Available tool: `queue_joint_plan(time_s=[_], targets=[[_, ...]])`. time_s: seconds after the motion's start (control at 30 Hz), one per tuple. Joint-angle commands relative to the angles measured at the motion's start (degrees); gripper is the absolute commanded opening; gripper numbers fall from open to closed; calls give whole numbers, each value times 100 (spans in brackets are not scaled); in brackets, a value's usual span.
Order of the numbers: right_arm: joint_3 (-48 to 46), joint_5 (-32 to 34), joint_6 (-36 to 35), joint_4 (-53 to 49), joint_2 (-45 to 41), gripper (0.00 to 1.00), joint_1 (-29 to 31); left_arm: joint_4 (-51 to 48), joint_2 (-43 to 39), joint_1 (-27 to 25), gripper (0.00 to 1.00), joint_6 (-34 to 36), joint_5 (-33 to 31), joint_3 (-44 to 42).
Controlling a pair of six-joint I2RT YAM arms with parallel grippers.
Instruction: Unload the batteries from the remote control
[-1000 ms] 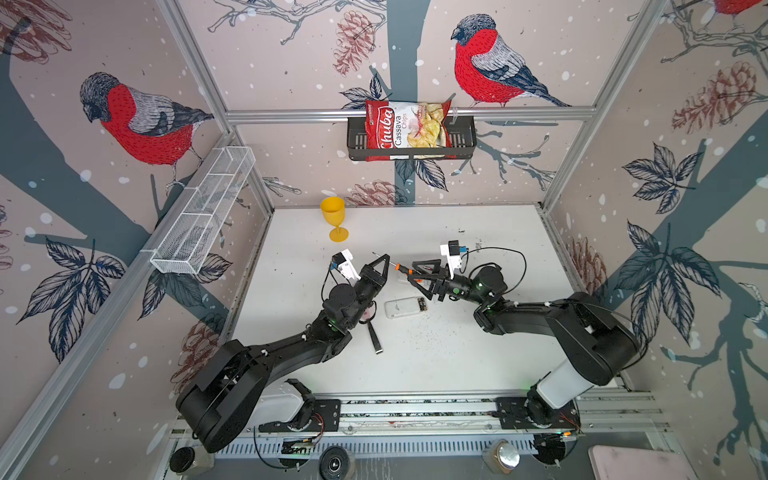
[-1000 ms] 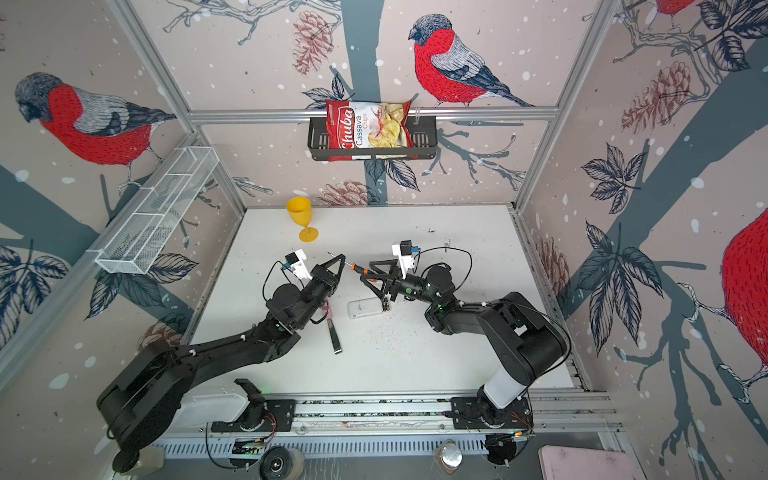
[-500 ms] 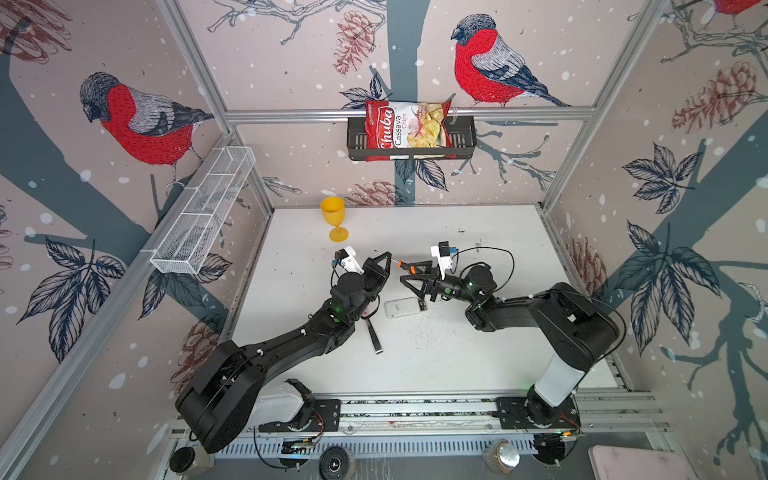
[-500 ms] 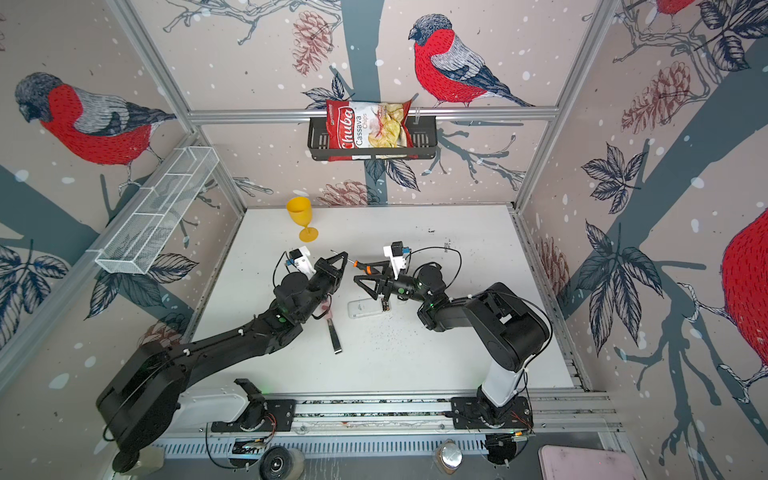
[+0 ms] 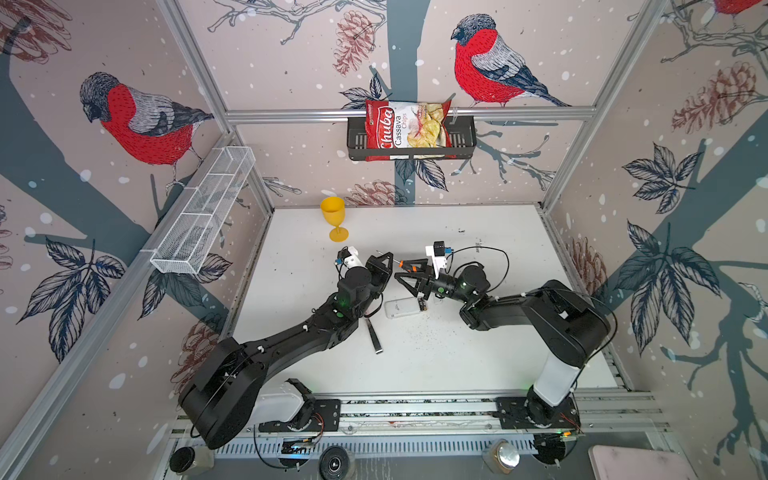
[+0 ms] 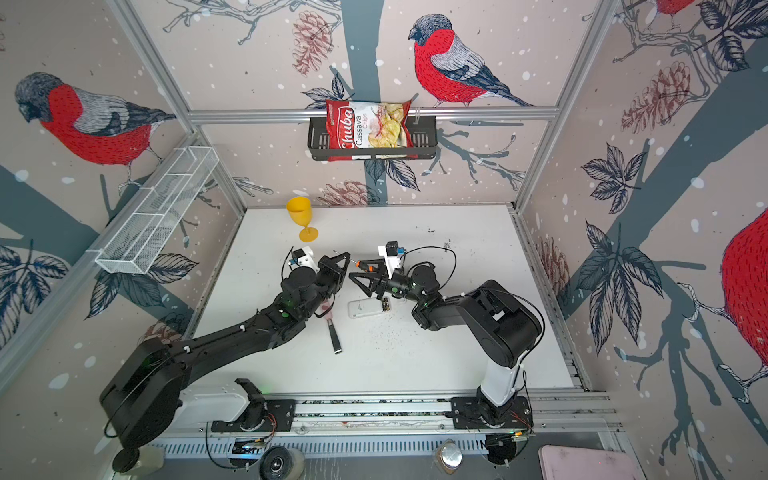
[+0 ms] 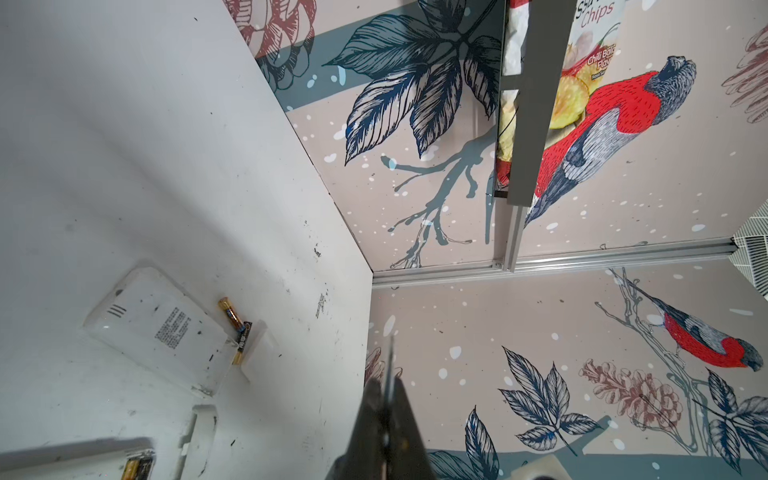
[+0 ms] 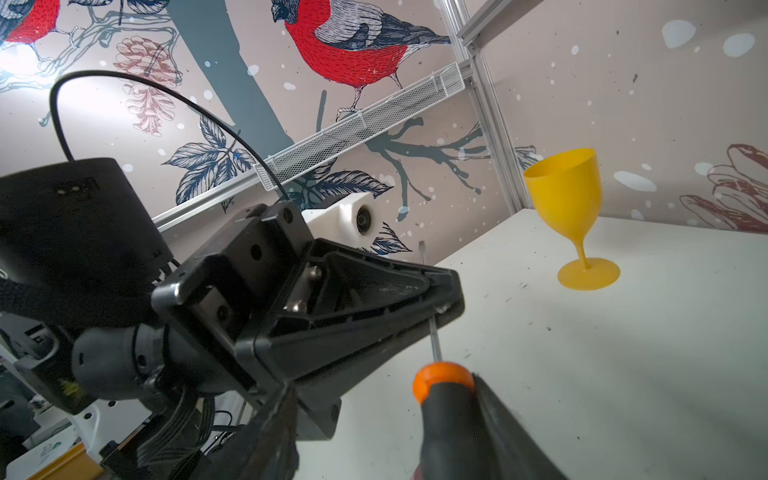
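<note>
Screwdriver (image 8: pixel 444 399) held off the surface (image 5: pixel 457 353).
Left pincer (image 8: pixel 446 299) clamped shut on its shaft; right pincer (image 5: pixel 399 269) part-open around the handle. Batteries (image 7: pixel 230 312) sit in the remote's (image 7: pixel 158 328) open end, nearby.

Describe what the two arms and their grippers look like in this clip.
The left arm and right arm are matte black with bulky rounded joint housings, white near their bases. The left gripper and right gripper each have two black, triangular open-frame fingers. A white camera mount sits on each wrist, thin black cables loop off, and green lights glow on joints.
</note>
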Motion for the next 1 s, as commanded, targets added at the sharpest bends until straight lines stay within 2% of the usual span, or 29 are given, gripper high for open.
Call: queue_joint_plan(time_s=[0.0, 0.2, 0.47, 0.57, 0.63, 0.77, 0.8, 0.87, 0.93, 0.97], targets=[[37, 98, -196, 164, 3, 61, 32, -310, 44, -26, 0, -82, 67, 108], [83, 167, -245, 87, 4, 55, 35, -335, 129, -35, 0, -157, 95, 95], [169, 175, -214, 89, 148, 32, 23, -300, 187, -35, 0, -199, 171, 75], [156, 187, -201, 93, 143, 21, 8, -314, 166, -36, 0, -198, 171, 49], [145, 165, -197, 68, 143, 9, -18, -316, 143, -34, 0, -186, 178, 28], [104, 143, -138, -4, 93, 5, -88, -128, 46, -18, 0, 71, 337, -60], [76, 113, -126, -58, 51, 4, -122, -49, 2, -14, 4, 197, 388, -97], [44, 34, -125, -266, -58, 4, -202, -113, -134, 15, 35, 446, 450, -134], [3, -45, -148, -738, -260, 3, -303, -230, -313, 58, 74, 991, 667, -137], [-7, -188, -145, -944, -349, 3, -362, -460, -419, 83, 86, 1217, 697, -116]])
